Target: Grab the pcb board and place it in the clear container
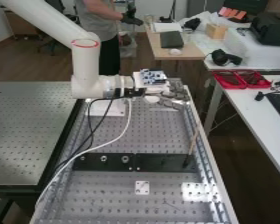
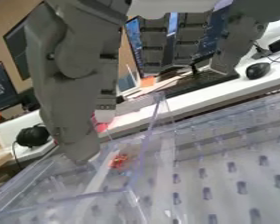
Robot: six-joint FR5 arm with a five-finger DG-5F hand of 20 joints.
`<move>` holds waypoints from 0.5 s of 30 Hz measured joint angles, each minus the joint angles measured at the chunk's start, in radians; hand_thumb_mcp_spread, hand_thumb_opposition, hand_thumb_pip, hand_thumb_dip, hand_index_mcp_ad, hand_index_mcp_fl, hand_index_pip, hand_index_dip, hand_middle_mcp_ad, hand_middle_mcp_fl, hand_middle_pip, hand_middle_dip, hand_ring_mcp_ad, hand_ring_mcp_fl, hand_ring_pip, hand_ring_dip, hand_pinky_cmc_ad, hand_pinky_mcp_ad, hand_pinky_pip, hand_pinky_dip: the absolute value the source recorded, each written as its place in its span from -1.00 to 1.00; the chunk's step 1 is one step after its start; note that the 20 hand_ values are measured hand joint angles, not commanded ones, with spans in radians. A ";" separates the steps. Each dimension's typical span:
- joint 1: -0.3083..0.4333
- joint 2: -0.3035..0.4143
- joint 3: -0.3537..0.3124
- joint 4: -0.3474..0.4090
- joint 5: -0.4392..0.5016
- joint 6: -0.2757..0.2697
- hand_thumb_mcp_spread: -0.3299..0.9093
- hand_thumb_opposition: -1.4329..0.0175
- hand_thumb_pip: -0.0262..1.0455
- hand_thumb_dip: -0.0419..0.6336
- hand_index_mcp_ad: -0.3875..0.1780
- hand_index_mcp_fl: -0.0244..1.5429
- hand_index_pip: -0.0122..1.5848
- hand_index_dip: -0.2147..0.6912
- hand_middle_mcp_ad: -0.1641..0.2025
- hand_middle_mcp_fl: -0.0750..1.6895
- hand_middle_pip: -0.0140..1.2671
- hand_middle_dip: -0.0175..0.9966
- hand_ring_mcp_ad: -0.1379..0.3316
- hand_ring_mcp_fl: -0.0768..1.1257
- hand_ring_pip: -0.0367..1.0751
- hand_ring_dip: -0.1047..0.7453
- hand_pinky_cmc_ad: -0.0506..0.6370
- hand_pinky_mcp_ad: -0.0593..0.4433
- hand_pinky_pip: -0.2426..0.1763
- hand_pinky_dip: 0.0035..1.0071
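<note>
High view: the white arm (image 1: 86, 56) comes in from the left, and the robot hand (image 1: 173, 102) is over the far right part of the perforated bench (image 1: 162, 137). Its fingers look straight and loosely spread, well open, with nothing visible in their hold. A blue-and-white piece (image 1: 152, 76) sits on top by the wrist; it looks like part of the rig rather than the thing to be moved.

In the wrist view, the walls of the clear container (image 2: 143, 150) lie below the fingers. A small red piece (image 2: 119, 160), most likely the pcb board, shows through the clear plastic, apart from the nearest fingertip. It seems to lie within the container, though the overlapping transparent walls leave this uncertain.

If the board is indeed inside, the placing is probably done and the step in hand is a clean withdrawal. Keep the fingers relaxed and lift straight up until every tip is above the rim, and only then swing back to the left. Closing or moving sideways too soon could hook a wall and drag or tip the light container. The clear edges are easy to misjudge, so go slowly and leave generous room around them.

Should the board turn out to be outside the walls, the better course is to rise clear of the rim, come down over it, and pinch it lightly by opposite edges, sparing its parts any pressure.
</note>
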 joint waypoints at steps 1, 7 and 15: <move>-0.001 0.000 0.000 -0.005 0.001 -0.001 0.48 -0.22 -0.32 0.01 -0.47 -0.47 -0.18 0.32 0.26 -0.83 -0.75 -0.58 0.07 -0.83 -0.72 -0.63 0.25 0.34 -0.13 -0.70; -0.011 0.008 -0.005 -0.010 -0.006 -0.004 0.48 -0.18 -0.32 0.01 -0.47 -0.47 -0.20 0.32 0.26 -0.84 -0.75 -0.58 0.07 -0.83 -0.72 -0.63 0.21 0.35 -0.13 -0.70; -0.044 0.082 -0.016 -0.042 -0.033 0.001 0.48 -0.17 -0.32 0.01 -0.43 -0.47 -0.29 0.32 0.21 -0.84 -0.75 -0.58 0.02 -0.83 -0.72 -0.63 0.15 0.28 -0.13 -0.70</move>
